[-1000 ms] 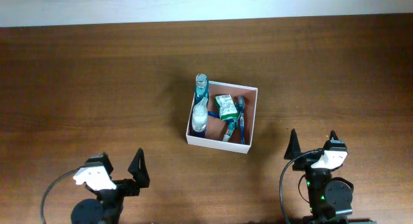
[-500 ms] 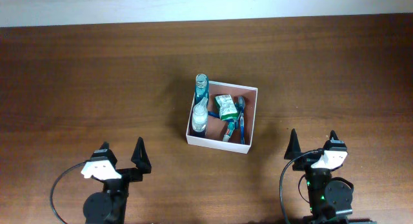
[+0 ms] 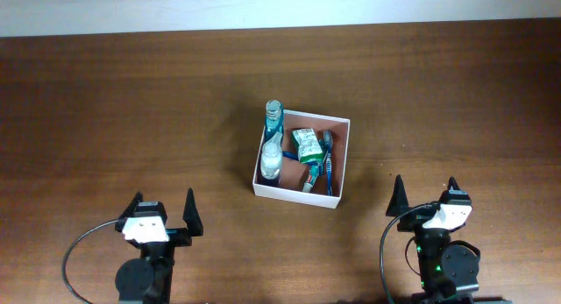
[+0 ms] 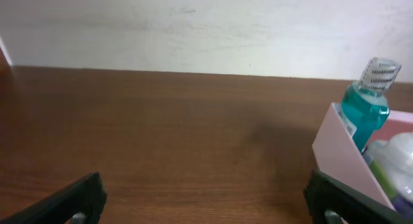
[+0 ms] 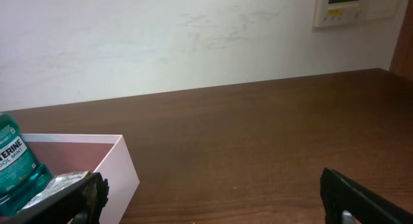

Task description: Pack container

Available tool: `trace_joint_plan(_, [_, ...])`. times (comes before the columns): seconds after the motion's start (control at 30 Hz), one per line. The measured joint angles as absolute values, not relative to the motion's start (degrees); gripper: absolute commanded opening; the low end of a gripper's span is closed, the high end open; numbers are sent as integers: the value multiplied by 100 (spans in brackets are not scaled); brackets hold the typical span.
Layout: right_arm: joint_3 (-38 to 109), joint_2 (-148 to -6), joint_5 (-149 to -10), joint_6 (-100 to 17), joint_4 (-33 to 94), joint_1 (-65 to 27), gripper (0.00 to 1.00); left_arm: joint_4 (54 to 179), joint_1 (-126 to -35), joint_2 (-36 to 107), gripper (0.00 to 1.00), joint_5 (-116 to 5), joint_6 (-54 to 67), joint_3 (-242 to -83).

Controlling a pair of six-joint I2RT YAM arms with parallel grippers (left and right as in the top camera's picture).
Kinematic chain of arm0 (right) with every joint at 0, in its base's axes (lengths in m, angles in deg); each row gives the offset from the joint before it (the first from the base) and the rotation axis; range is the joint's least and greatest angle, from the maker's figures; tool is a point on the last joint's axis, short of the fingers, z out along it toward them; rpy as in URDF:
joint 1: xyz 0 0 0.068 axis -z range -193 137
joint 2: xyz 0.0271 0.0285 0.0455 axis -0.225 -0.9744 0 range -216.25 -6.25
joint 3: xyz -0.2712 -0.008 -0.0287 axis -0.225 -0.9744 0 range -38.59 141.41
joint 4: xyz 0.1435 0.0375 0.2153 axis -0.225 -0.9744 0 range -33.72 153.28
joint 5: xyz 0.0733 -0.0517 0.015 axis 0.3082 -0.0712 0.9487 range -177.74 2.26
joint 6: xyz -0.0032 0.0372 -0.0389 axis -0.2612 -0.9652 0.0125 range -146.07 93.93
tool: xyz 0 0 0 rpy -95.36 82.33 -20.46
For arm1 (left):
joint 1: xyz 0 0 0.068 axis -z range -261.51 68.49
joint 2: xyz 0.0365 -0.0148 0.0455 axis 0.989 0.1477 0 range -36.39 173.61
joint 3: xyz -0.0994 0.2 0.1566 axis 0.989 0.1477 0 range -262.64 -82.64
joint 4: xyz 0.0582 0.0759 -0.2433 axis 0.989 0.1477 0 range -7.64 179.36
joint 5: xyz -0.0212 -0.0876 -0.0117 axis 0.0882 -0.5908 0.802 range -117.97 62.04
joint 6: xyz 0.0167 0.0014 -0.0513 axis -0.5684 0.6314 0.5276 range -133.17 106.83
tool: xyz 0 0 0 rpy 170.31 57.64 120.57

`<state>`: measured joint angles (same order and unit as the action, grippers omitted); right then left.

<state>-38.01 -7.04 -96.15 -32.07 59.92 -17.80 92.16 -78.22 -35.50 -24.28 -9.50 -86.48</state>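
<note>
The container (image 3: 294, 191) is a shallow square box with white walls, in the middle of the table. In it lie a teal mouthwash bottle (image 3: 273, 120), a clear bottle (image 3: 271, 160), a green packet (image 3: 308, 144) and blue toothbrushes (image 3: 321, 169). My left gripper (image 3: 162, 202) stands open and empty near the front edge, left of the box. My right gripper (image 3: 425, 183) is open and empty at the front right. The left wrist view shows the box wall (image 4: 338, 153) and the mouthwash bottle (image 4: 366, 109) at its right; the right wrist view shows the box (image 5: 120, 173) at its left.
Brown wooden tabletop (image 3: 131, 102) runs all round the box, with a pale wall (image 5: 193, 37) behind its far edge. A white wall panel (image 5: 348, 6) hangs at the upper right of the right wrist view. Cables loop beside both arm bases.
The left gripper has turned from pointing right-forward to pointing straight ahead and shifted slightly forward. The right arm and the box contents have not moved.
</note>
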Motion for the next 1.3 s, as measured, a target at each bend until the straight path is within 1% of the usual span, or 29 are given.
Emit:
trace_joint_plan(0.37, [-3801, -704, -9617, -3207, 5992, -1780, 98, 9214, -7822, -3550, 99, -2428, -1318, -8644])
trace_joint_plan(1.3, [-3801, -704, -9617, -3207, 5990, -1780, 98, 9212, -7822, -3550, 99, -2426, -1322, -8628])
